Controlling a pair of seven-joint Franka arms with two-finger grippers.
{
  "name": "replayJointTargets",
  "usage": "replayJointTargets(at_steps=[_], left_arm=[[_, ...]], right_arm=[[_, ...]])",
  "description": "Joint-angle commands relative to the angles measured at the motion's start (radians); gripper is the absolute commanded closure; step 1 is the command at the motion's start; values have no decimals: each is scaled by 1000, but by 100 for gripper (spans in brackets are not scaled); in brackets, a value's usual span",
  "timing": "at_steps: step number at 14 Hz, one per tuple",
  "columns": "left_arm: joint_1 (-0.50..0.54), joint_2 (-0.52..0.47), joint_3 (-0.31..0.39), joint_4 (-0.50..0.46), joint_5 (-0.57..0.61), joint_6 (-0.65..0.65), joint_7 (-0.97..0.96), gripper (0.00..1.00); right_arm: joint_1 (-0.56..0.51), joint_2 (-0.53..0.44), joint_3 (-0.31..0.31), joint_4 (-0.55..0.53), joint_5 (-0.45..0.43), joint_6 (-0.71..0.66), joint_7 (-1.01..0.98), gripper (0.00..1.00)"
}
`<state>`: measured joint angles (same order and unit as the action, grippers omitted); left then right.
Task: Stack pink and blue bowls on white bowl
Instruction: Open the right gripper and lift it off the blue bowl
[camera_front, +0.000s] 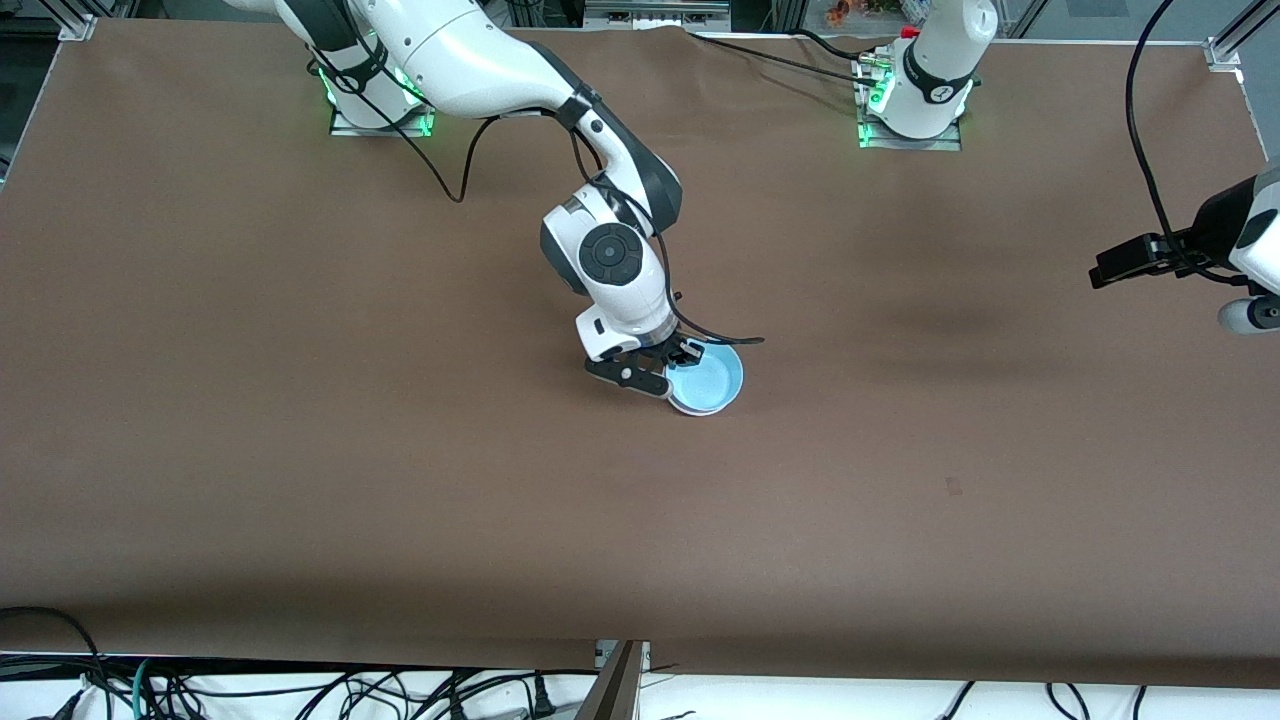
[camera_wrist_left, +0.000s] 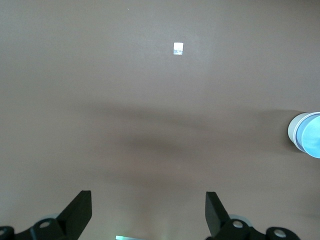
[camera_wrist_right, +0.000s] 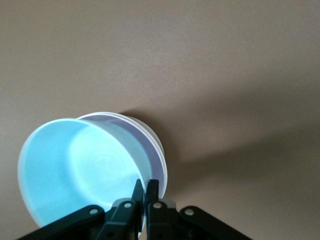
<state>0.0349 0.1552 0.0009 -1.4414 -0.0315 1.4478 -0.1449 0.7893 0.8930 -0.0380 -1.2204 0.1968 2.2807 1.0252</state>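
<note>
Two claws: right claw (camera_wrist_right: 144, 194) pinches the blue bowl's (camera_front: 708, 380) rim on the mid-table stack, release next; left claw (camera_wrist_left: 149, 212) waits wide.

The right arm reaches from its base out over the middle of the table, wrist bent down, and the right gripper (camera_front: 672, 368) is pinched nearly closed. The left arm waits at the table's edge, left gripper (camera_wrist_left: 148, 210) spread wide.

Robot lab: bolted arms (camera_front: 610, 250), cables (camera_front: 300, 690)
</note>
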Motion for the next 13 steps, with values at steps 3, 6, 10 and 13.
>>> replayJointTargets(at_steps=[3,6,10,13], left_arm=[[31,34,-2,35,-93,-18,24,0],[34,35,-7,38,-96,-18,22,0],[33,35,-10,38,-93,-18,21,0],[28,35,-16,44,-77,-18,21,0]], right_arm=[[-15,-26,-16,36,-13,-23,10,0],[-65,-115,-63,36,-17,-111,-72,0],[-104,-192,-82,27,-5,-225,-186,0],[-108,-216,-102,25,-5,-277,-201,0]])
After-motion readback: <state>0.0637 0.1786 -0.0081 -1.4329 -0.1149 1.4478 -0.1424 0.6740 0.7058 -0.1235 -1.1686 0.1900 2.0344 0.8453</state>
